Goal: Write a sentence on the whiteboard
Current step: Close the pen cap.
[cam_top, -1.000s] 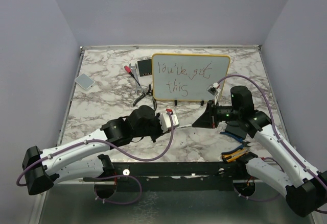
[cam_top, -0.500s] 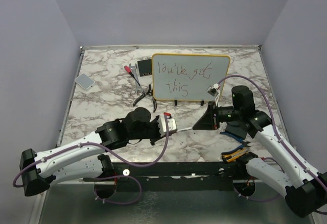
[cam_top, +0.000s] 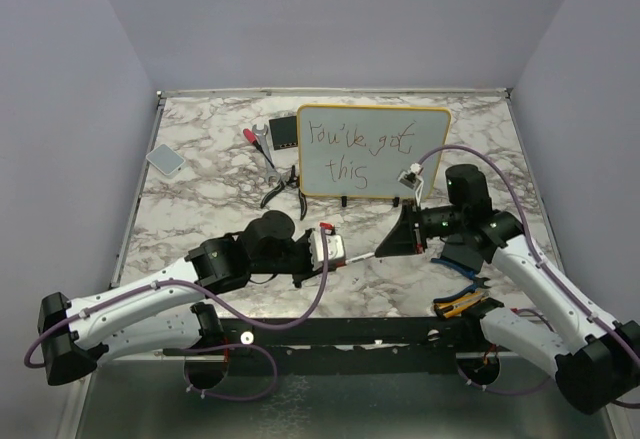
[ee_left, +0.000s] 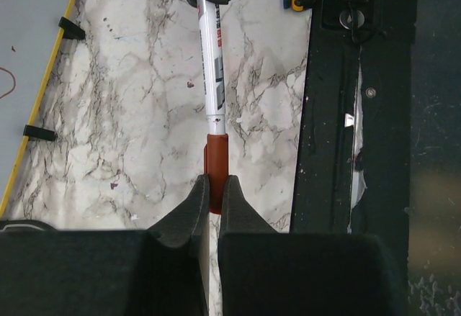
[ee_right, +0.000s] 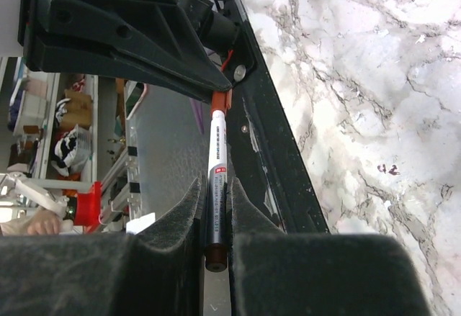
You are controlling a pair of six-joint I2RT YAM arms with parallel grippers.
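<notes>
whiteboard (cam_top: 385, 174) stands upright on small black feet in the upper middle of the top view, at the back of the marble-look table (cam_top: 200, 209). it's a flat white rectangle with a thin yellow frame and rounded corners. the sentence (cam_top: 350, 141) is on it in thin wobbly dark marker, two lines: "you've got" over "this".

both grippers are clamped on one marker (cam_top: 363, 253), which bridges the gap between them in the lower middle of the top view, in front of the board and apart from it. left gripper (cam_top: 343, 254) is clenched on the orange-red cap end, right gripper (cam_top: 384, 247) is clenched on the white barrel.

from the top view the marker is just a thin pale line. the left wrist cam shows much more: a smooth white barrel with grey and red print, and the cap (ee_left: 217, 159) pinched between matte black fingers (ee_left: 238, 211). it also shows the board's yellow edge with two feet down the left side of the frame. the right wrist cam has the barrel lying in the slot between its own fingers, with a dark tail end at the bottom.

for room: a black box (cam_top: 284, 133), a wrench (cam_top: 260, 137) and pliers (cam_top: 278, 189) sit just left of the board. a grey pad (cam_top: 165, 158) lies near the table's left edge, and a yellow-handled tool (cam_top: 458, 305) is at the lower right by the black front rail. the marble between the board's feet and the marker is bare.
</notes>
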